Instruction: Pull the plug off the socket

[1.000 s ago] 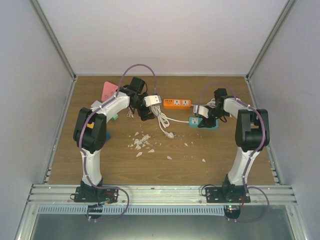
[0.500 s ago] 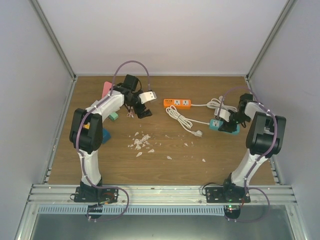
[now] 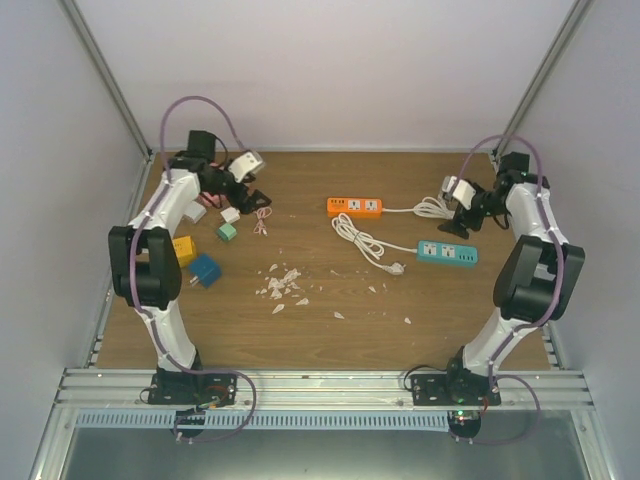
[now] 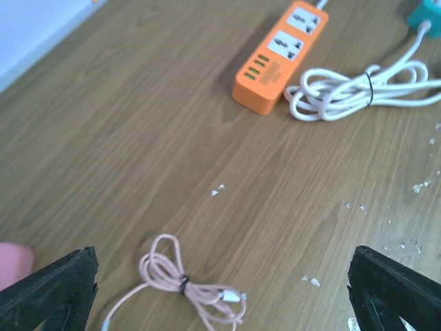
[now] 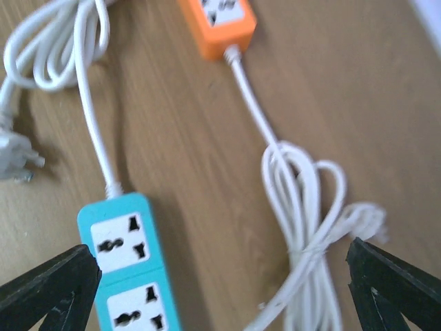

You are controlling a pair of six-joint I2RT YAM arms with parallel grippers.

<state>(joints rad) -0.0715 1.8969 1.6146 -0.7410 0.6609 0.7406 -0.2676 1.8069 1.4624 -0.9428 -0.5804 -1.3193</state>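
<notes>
Though blurred, teal socket strip (image 5: 131, 265) cut off below, plug (image 5: 12, 150) clipped left.

Wooden counter (image 3: 460, 320), coiled pink cable (image 4: 182, 283) at left, blue block (image 3: 204, 270), yellow block (image 3: 183, 249), green block (image 3: 227, 232) nearby, white scraps (image 3: 283, 284) scattered mid-counter

High rear overview, close downward wrist views, all sharing orange strip (image 4: 279, 58)
</notes>
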